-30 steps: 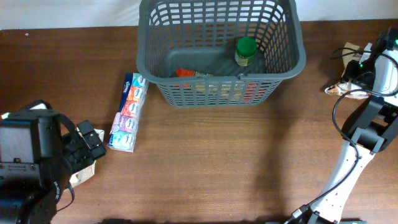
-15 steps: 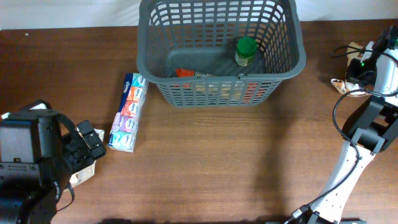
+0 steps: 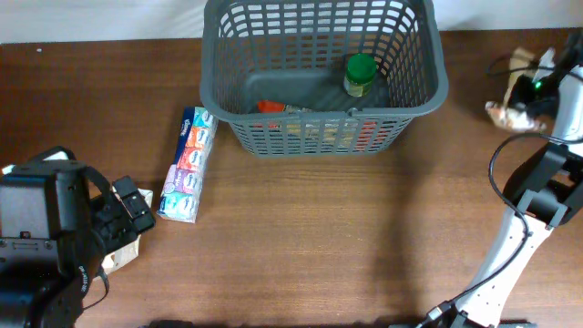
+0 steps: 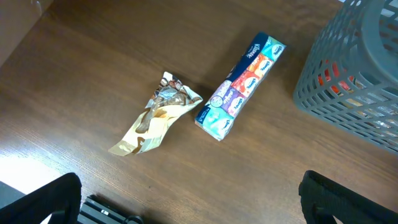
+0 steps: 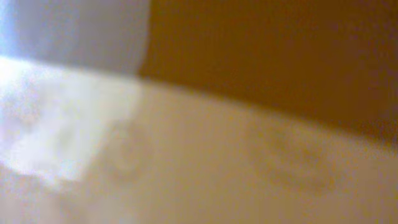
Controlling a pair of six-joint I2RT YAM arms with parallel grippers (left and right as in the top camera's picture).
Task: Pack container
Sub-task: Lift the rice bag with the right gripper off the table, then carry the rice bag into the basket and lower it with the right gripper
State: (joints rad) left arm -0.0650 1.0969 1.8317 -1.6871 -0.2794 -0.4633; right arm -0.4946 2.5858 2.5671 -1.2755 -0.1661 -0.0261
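The container [image 3: 414,96], a dark grey slotted basket, stands at the back centre and holds a green-lidded jar [image 3: 360,75] and a red packet [image 3: 270,107]. Its corner shows in the left wrist view as the container [image 4: 364,87]. At the far right my right gripper [image 3: 526,91] is shut on a crumpled tan packet [image 3: 504,112], held off the table. That packet [image 5: 199,162] fills the right wrist view as a blur and hides the fingers. My left gripper [image 4: 202,205] hangs open and empty at the near left, short of a gold wrapper [image 4: 155,118].
A long pack of tissues [image 3: 187,166] lies left of the basket, seen also as the tissues [image 4: 241,84] in the left wrist view. The gold wrapper [image 3: 123,252] lies partly under the left arm [image 3: 46,237]. The right arm's cable [image 3: 499,164] loops at the right edge.
The right gripper shut on the tan packet and raised it slightly, toward the back. The left arm, tissues and basket have not moved.
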